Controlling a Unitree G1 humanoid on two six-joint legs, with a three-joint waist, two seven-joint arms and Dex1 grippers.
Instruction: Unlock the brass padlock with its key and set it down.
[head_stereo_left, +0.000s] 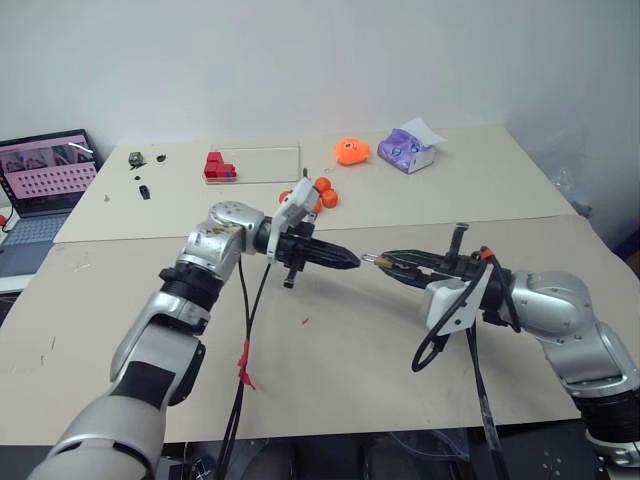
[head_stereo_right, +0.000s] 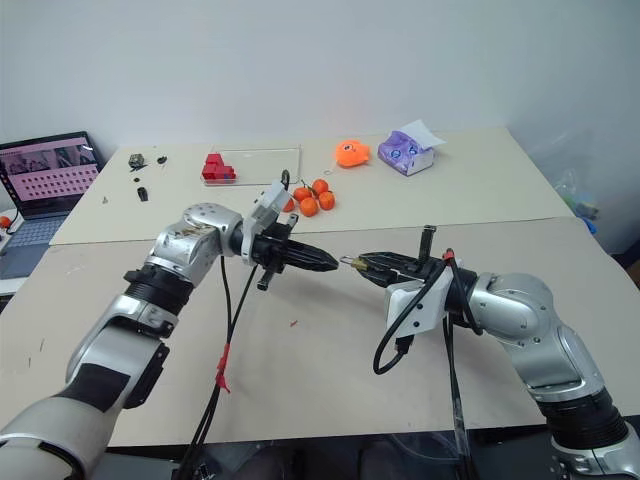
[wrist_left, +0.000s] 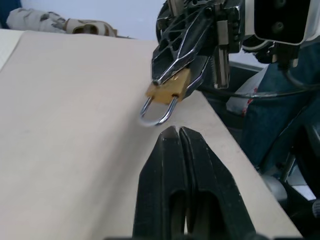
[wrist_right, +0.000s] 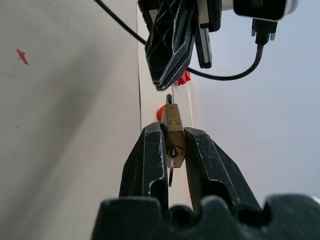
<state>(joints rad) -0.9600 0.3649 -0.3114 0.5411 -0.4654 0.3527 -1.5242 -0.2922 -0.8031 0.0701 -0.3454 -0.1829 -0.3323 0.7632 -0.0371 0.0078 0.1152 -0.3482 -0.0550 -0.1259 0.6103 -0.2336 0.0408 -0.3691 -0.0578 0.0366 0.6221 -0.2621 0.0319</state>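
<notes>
I have the right gripper (wrist_right: 172, 145) clamped on the brass padlock (wrist_right: 173, 131), held in the air above the table (head_stereo_left: 330, 370), shackle toward nine o'clock in the head view, with the key (wrist_right: 171, 167) seated in its keyhole. My left gripper (wrist_left: 179, 132) is pinched closed on nothing, tips just short of the shackle.

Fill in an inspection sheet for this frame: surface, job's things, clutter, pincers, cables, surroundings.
Surface: beige table, tiny red scrap.
Job's things: brass padlock clamped in right pincer; key sits in its keyhole.
Clutter: oranges, red blocks, orange toy, purple tissue pack.
Pincers: left pincer shut, empty, close to the shackle.
Cables: black cables hang from both arms.
Surroundings: laptop, white wall.
</notes>
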